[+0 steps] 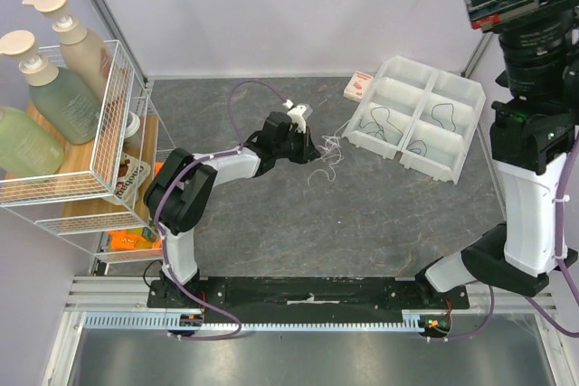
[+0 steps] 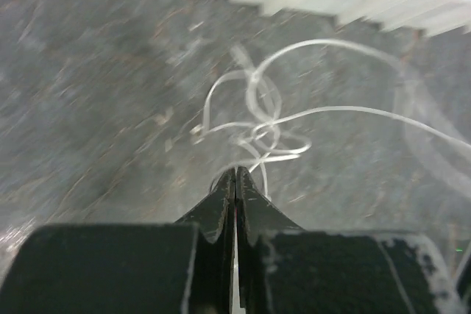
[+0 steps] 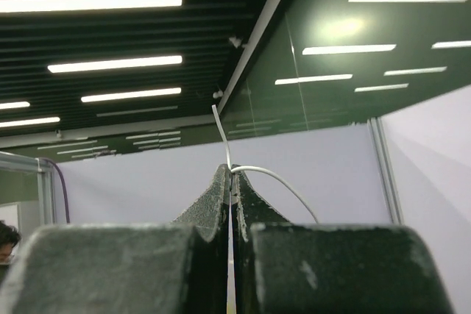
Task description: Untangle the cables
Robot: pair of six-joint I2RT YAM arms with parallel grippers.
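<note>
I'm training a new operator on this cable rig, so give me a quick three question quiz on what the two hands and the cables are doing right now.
1. True or false: the left hand is wide open above the white cable tangle.
2. Where do the dark cables lie? A) in the white divided tray; B) in a metal bowl; C) in a cardboard carton.
3. Fill in: the right hand, pointed upward, is shut on a ____.
Key: 1 false, it is shut at the tangle's near edge, seemingly on a strand; 2 A; 3 white cable strand.
</note>
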